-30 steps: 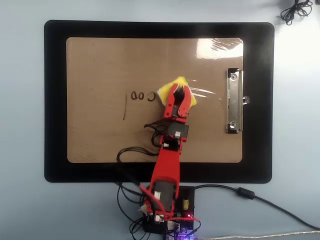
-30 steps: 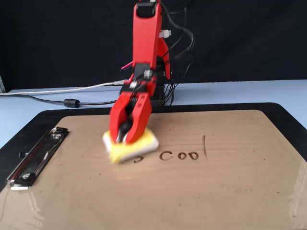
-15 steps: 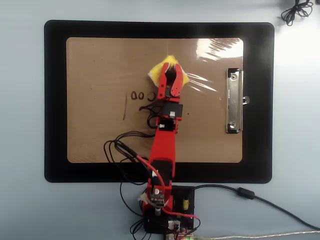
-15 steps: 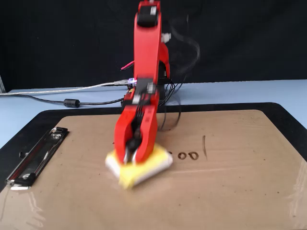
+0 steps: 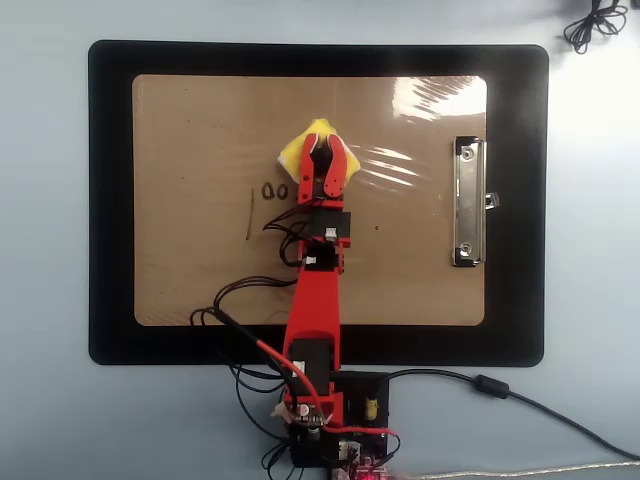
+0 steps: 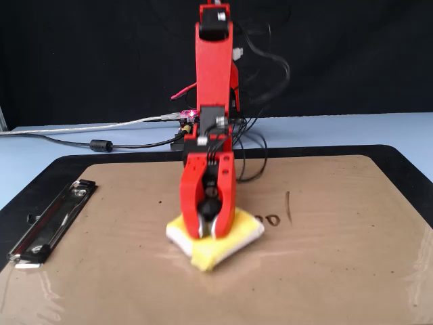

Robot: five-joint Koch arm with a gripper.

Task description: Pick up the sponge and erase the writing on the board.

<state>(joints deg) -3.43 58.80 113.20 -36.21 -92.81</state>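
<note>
In the overhead view, the red arm (image 5: 315, 300) reaches from its base at six o'clock up over the tan clipboard (image 5: 200, 130), which lies on a black mat (image 5: 110, 200) with its silver clip (image 5: 468, 202) at three o'clock. The gripper (image 5: 322, 150) sits near the board's centre, slightly toward twelve, its jaws narrowed onto the yellow sponge (image 5: 296, 150), which rests on the board and shows at twelve o'clock of the jaws and on both sides of them. What shows of the writing (image 5: 272, 192), two small loops and a long vertical stroke, lies at seven o'clock of the gripper, just beside the arm. In the fixed view, the gripper (image 6: 208, 230) points toward six o'clock and presses down on the sponge (image 6: 230, 245), its tips closed against the pad's top. The writing (image 6: 272, 219) lies at three o'clock of the sponge, and the clip (image 6: 51, 220) at nine o'clock.
</note>
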